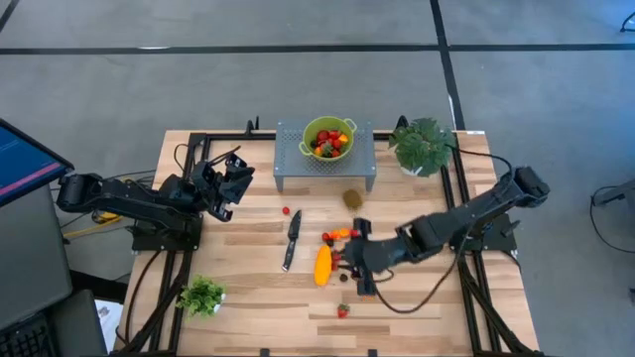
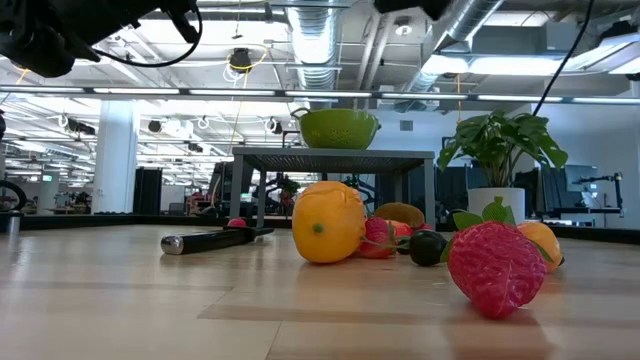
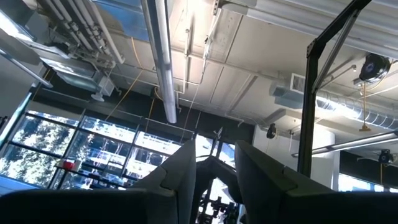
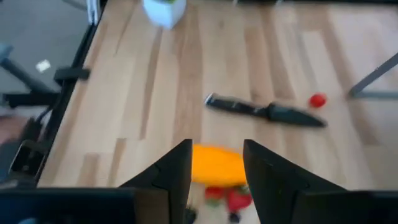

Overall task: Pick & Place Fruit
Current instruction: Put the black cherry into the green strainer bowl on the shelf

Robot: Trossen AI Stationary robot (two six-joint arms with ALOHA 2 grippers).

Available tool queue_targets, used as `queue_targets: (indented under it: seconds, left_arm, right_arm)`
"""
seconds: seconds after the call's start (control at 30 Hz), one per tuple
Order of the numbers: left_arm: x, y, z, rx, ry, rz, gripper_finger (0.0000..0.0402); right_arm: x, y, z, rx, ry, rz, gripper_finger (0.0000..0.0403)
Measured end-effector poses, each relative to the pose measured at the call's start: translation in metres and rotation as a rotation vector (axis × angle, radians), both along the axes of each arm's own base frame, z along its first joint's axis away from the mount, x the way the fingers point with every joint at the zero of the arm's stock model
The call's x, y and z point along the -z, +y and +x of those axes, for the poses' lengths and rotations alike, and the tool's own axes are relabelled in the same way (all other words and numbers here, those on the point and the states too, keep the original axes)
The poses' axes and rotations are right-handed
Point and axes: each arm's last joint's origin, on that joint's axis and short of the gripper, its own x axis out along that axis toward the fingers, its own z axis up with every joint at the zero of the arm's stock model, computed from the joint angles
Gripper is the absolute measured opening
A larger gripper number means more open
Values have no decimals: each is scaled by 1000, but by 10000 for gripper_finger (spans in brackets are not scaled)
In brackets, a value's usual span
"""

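Wooden slats of the desk (image 1: pixel 248 288) carry a loose cluster of toy fruit, with a grey stand (image 1: pixel 324 171) at the far edge bearing a green bowl (image 1: pixel 328 137) already holding several pieces. The right tool (image 1: pixel 349 260) moves well above that cluster, and the elongated yellow-orange fruit (image 4: pixel 214 165) lies just ahead of it, framed in the gap between its two fingers (image 4: pixel 173 174), with a strawberry (image 4: pixel 237 199) and small balls crowded beside. The step in hand looks like a grasp of that fruit: squaring the fingers across its narrow width, and keeping clear of the knife (image 4: pixel 266 111) lying beyond it, should give the surest hold. The fingers stand partly apart and touch nothing yet. The left tool (image 3: pixel 211 180) waits well away, tilted up toward the ceiling, fingers narrowly parted and holding nothing.
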Motion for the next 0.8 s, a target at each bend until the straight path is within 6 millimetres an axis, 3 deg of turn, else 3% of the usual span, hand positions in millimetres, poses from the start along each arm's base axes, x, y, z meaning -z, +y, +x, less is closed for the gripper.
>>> queue_targets:
  seconds: [0.23, 0.37, 0.8]
  left_arm:
    - [0, 0, 0, 0, 0, 0, 106]
    - [0, 0, 0, -2, 1, -2, 106]
    - [0, 0, 0, -3, 0, -3, 106]
  right_arm:
    - [17, 30, -8, 35, 28, -60, 120]
    - [36, 42, -6, 49, 83, -71, 119]
    - [102, 47, 10, 211, 291, -35, 174]
